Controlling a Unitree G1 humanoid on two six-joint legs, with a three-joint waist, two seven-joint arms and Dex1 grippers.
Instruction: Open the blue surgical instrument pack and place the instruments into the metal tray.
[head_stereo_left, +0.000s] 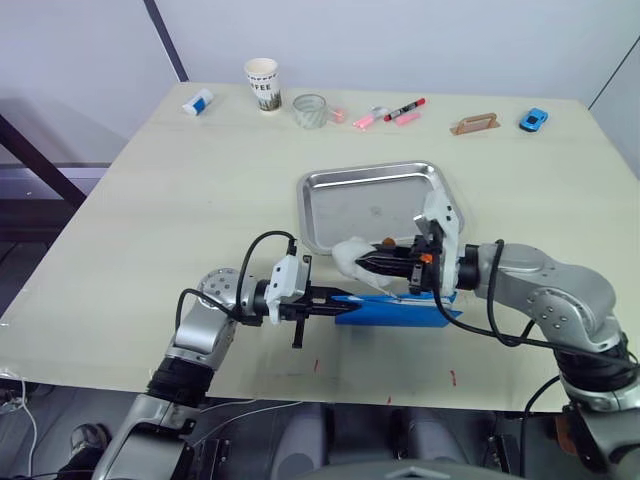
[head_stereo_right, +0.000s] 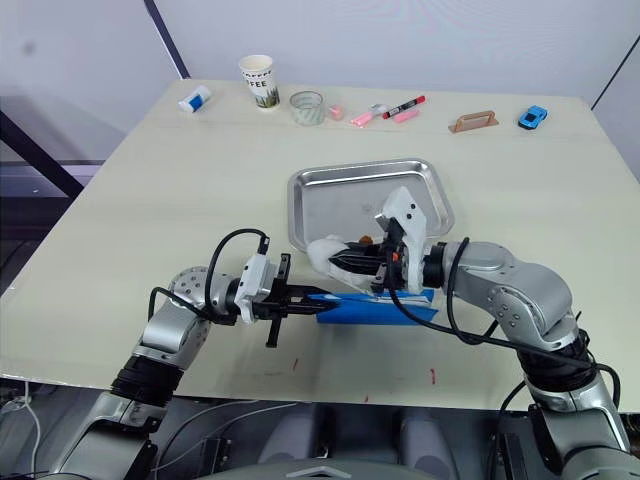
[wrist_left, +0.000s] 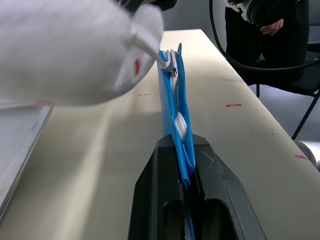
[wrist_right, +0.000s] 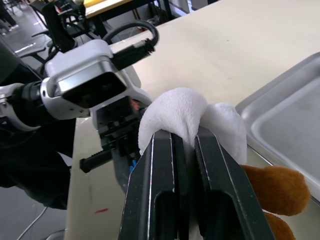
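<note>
Blue surgical instrument pack (head_stereo_left: 395, 308) mostly in view beside white fluffy pull (head_stereo_left: 352, 254).

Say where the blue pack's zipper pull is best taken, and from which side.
A judgement: grip the white fluffy pull where it joins the zipper on the upper edge of the blue surgical instrument pack, coming from the robot's right, opposite the left gripper clamping the pack's left end on edge.

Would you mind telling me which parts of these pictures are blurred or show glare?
Left wrist view: the white fluffy thing close to the lens is blurred, the blue pack sharper. Left eye view: the metal tray shows bright reflections. Right wrist view: the background is soft.
</note>
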